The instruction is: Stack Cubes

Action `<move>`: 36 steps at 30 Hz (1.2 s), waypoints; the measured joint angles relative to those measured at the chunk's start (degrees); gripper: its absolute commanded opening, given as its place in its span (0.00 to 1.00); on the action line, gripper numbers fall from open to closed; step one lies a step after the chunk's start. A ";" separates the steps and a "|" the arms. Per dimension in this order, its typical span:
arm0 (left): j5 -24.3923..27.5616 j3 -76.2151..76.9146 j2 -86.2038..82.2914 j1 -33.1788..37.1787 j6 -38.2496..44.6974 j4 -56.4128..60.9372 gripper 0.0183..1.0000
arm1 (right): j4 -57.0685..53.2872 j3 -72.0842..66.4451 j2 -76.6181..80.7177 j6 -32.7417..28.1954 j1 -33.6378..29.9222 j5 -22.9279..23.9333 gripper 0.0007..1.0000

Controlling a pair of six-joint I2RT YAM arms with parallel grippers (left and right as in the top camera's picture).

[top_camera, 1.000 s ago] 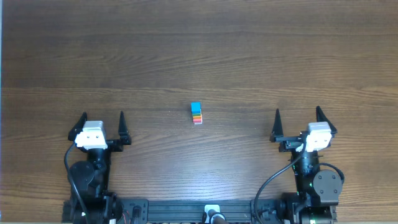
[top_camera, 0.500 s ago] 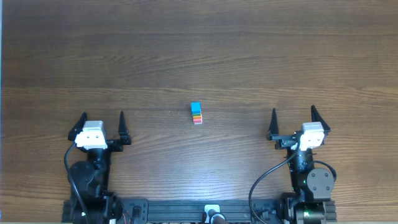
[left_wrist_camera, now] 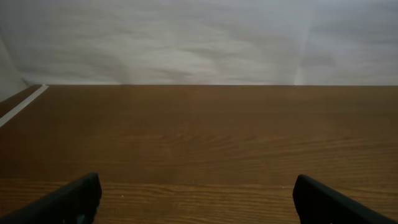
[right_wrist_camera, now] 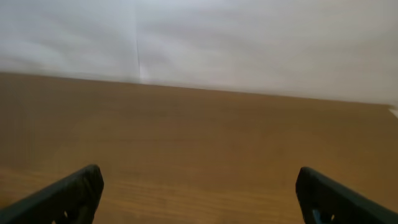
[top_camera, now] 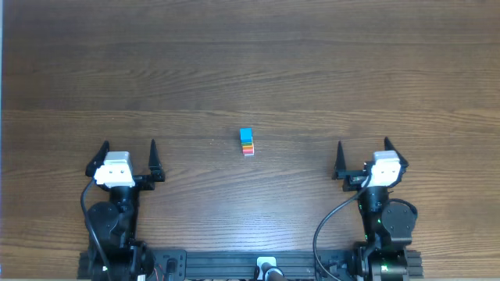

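One wooden table (top_camera: 250,62) takes up the whole work surface, and a pale wall (left_wrist_camera: 199,37) rises behind its far edge.

Two arms stand at the near edge, the left arm (top_camera: 109,218) and the right arm (top_camera: 387,222), well apart from each other. Each has one gripper, so there are four dark fingers in all.

The left gripper (top_camera: 129,147) hangs over bare wood with its two fingers (left_wrist_camera: 74,202) spread wide and nothing between them. The right gripper (top_camera: 363,147) has its jaws just as far apart and is empty too.

One stack of cubes (top_camera: 247,144) stands near the middle of the table, between the two grippers and a little farther out than either, touching neither. A blue cube (top_camera: 246,135) sits on top. Orange and pink bands show below it, and I cannot tell exactly how many cubes the stack holds.
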 measured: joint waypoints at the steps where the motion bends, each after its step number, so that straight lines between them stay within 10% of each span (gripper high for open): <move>1: 0.00 0.00 0.00 0.00 -0.02 0.00 1.00 | -0.83 -0.13 0.02 -0.02 0.00 0.04 0.99; 36: 0.00 0.00 0.00 0.00 0.00 0.00 1.00 | -0.81 -0.15 0.00 0.00 0.00 0.02 0.99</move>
